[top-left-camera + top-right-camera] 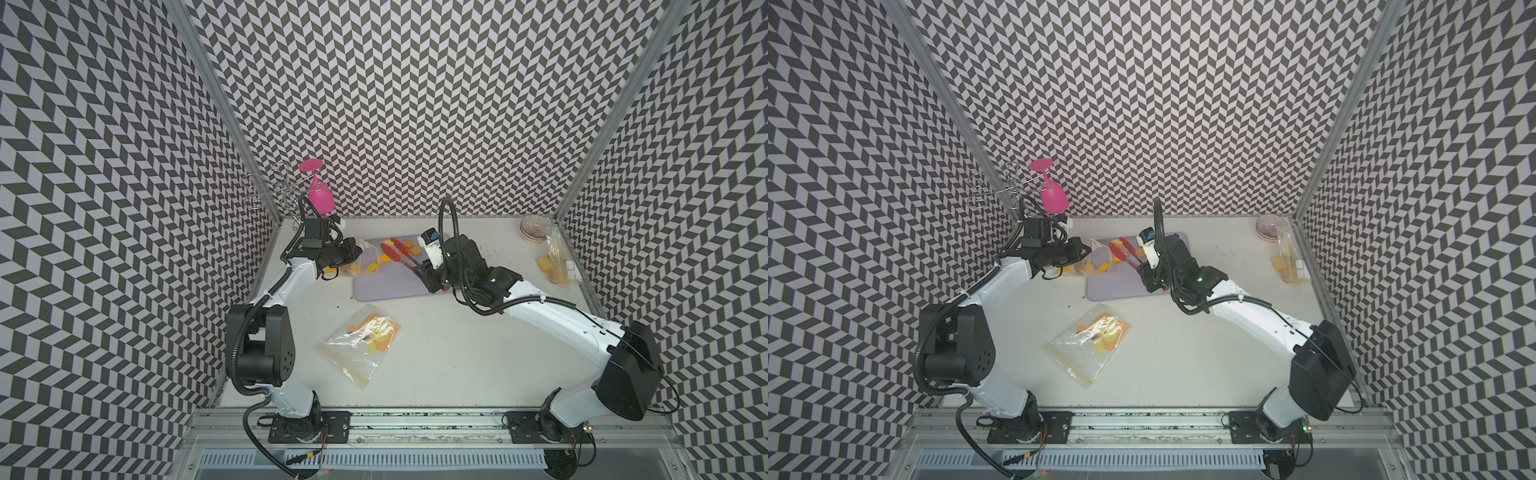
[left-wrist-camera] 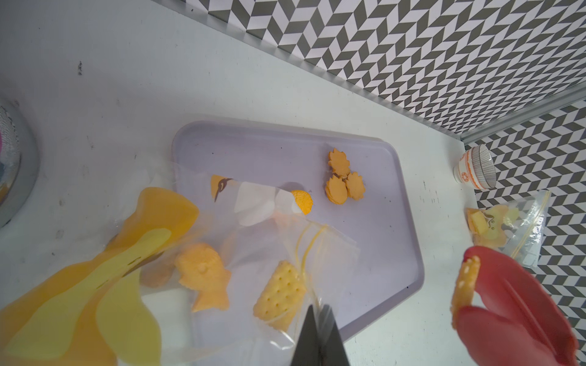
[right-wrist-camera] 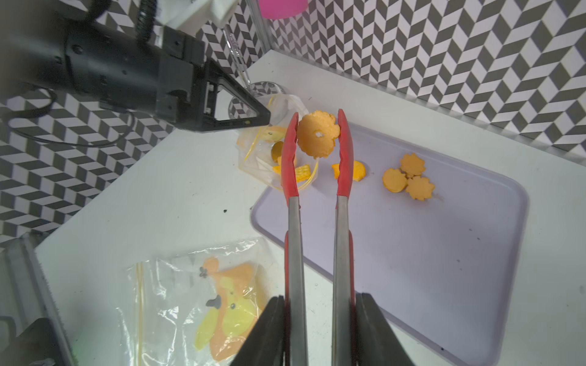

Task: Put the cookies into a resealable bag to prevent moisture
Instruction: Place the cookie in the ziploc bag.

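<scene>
in both top views the tongs [image 1: 401, 255] lie with their long axis running from the right gripper [image 1: 424, 274], clamped on their handles, toward the back left. their red tips point at the bag [image 1: 365, 266]. the left gripper [image 1: 360, 248] pinches the bag's lip, jaws pressed together. the bag rests partly on the tray [image 1: 386, 291]. a spare bag [image 1: 361, 345] lies flat nearer the front. a far bag [image 1: 555, 262] holding yellow pieces sits by the bowls [image 1: 534, 228].

left wrist: a fish cookie [image 2: 204, 275] and a rectangle cookie [image 2: 279, 296] lie flat inside the bag. three cookies [image 2: 344, 180] cluster on the tray.

right wrist: a round cookie [image 3: 317, 133] stands on edge between the tong tips, just beside the bag's mouth.
</scene>
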Robot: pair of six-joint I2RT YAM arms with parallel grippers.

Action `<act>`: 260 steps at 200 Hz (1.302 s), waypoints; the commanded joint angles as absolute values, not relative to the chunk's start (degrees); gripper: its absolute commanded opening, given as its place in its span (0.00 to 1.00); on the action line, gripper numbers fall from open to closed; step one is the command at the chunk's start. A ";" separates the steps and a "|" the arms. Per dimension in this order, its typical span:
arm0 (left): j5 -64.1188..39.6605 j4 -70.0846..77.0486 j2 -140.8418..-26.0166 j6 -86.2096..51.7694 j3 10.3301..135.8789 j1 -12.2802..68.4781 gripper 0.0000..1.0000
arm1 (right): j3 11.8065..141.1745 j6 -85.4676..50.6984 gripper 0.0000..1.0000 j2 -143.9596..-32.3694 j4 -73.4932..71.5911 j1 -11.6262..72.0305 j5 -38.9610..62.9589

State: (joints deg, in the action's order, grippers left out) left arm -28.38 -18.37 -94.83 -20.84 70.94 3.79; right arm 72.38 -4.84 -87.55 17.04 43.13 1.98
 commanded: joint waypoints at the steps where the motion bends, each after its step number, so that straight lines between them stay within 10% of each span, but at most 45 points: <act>1: -29.36 -18.64 -95.21 -20.10 72.42 4.12 0.00 | 74.43 -3.12 0.36 -89.30 12.54 43.68 5.40; 137: -29.98 -18.54 -95.10 -19.59 72.42 4.66 0.00 | 92.13 -2.55 0.34 -110.50 19.59 44.30 8.37; 197: -29.66 -18.90 -95.27 -19.49 72.75 4.67 0.00 | 91.53 -2.72 0.56 -108.60 19.35 44.30 6.83; 260: -28.55 -19.24 -95.10 -19.49 72.78 4.55 0.00 | 84.91 -4.09 0.44 -99.10 17.62 44.36 6.51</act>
